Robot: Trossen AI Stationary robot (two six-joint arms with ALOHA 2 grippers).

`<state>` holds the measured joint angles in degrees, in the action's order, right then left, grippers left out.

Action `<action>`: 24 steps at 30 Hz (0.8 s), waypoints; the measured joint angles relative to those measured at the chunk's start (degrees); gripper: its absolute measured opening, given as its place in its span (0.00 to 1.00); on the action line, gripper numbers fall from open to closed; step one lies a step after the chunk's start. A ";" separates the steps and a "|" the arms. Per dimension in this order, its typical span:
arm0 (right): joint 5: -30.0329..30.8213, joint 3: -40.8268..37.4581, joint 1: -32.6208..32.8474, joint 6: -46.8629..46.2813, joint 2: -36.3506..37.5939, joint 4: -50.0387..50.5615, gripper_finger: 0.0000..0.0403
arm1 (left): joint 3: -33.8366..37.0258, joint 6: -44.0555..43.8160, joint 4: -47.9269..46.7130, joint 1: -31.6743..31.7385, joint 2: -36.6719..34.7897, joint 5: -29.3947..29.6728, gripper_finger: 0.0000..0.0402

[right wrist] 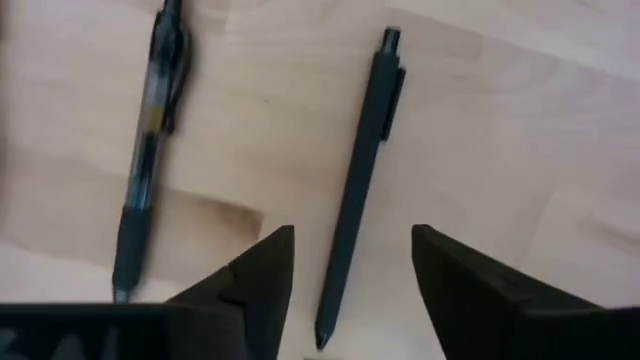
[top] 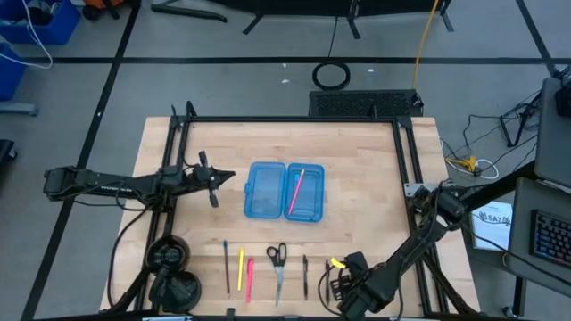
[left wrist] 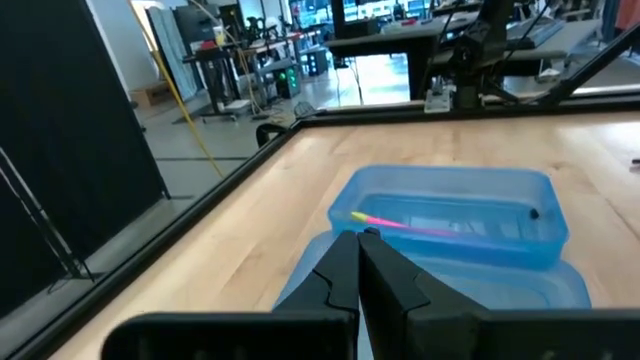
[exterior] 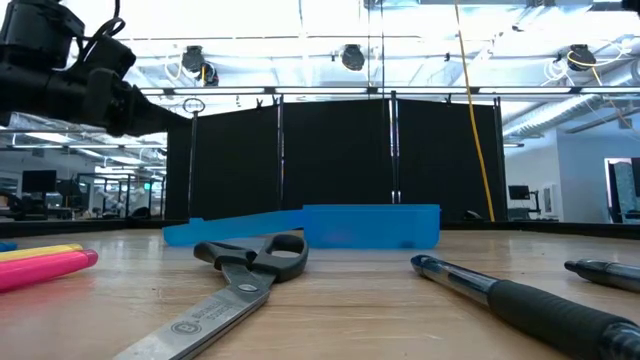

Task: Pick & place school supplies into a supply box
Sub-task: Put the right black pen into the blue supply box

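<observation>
The blue supply box (top: 285, 191) lies open mid-table with a pink pen (top: 295, 189) in its right half. Along the near edge lie a dark blue pen (top: 226, 266), a yellow one (top: 239, 267), a pink one (top: 249, 278), scissors (top: 277, 267) and a black pen (top: 304, 275). My right gripper (right wrist: 352, 240) is open low over the near right edge. Its fingers stand on either side of another black pen (right wrist: 358, 180) without touching it. My left gripper (left wrist: 360, 250) is shut and hovers left of the box (left wrist: 450, 215).
A clear-barrelled pen (right wrist: 145, 150) lies beside the black one under my right gripper. A black frame (top: 294, 119) runs along the table's far, left and right sides. In the low view the scissors (exterior: 240, 280) and pens (exterior: 520, 295) lie in front of the box (exterior: 340, 225).
</observation>
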<state>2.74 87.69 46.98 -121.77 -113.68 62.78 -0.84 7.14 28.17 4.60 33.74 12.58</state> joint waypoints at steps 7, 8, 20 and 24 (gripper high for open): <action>-1.34 -6.16 -0.02 -0.08 0.05 -8.42 0.47 | 0.00 -0.11 -1.58 0.00 -0.02 0.00 0.02; -1.57 -7.27 -0.02 0.14 0.08 -10.39 0.46 | 0.00 -0.14 -1.60 0.00 -0.02 0.00 0.02; -6.05 -18.00 -0.08 5.60 0.45 -18.07 0.29 | 0.00 -2.13 -1.88 0.00 0.00 -0.02 0.02; -6.99 -20.75 -0.15 7.09 0.78 -20.57 0.19 | 0.00 -2.84 -1.87 -0.02 -0.02 -0.02 0.02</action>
<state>-4.25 66.93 46.83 -114.69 -112.90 42.21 -0.84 4.30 26.30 4.58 33.72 12.56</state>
